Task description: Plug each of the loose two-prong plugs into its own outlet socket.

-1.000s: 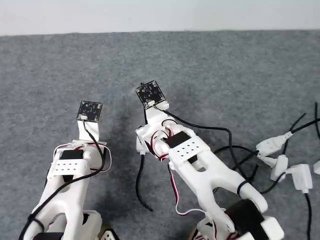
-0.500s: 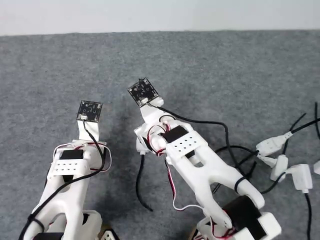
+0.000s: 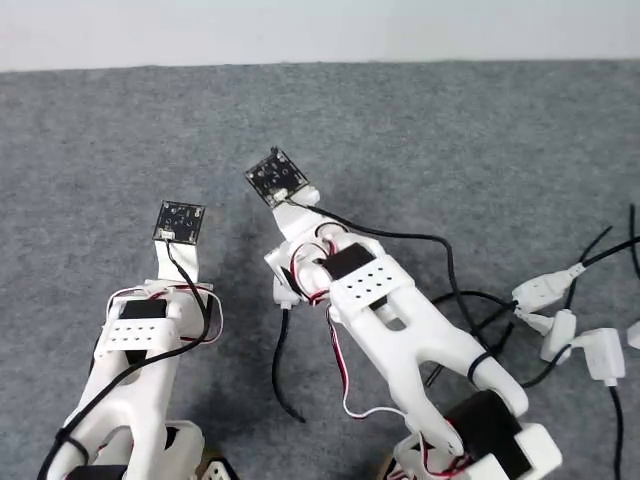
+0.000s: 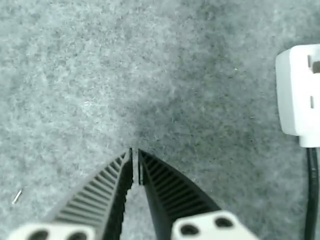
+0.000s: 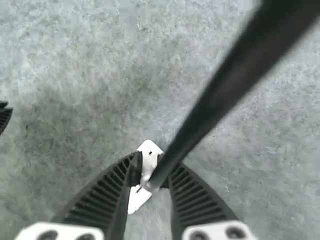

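My right gripper is shut on a small white plug, and the plug's black cord rises steeply away from the fingers. My left gripper is shut on nothing, just above bare grey carpet. Beside it lies a white cord-end block with small slots on its face; I cannot tell whether it is a plug or a socket. In the high view the right arm stands over a white piece with a black cord trailing toward the bases. The left arm stands to its left.
A cluster of white plugs and sockets with black cords lies at the right edge of the grey carpet. The left gripper's dark tip shows at the edge of the right wrist view. Open carpet stretches beyond both arms.
The right arm's wrist has swung to the left and slightly farther out, its camera board moving with it. The left arm has stayed still.
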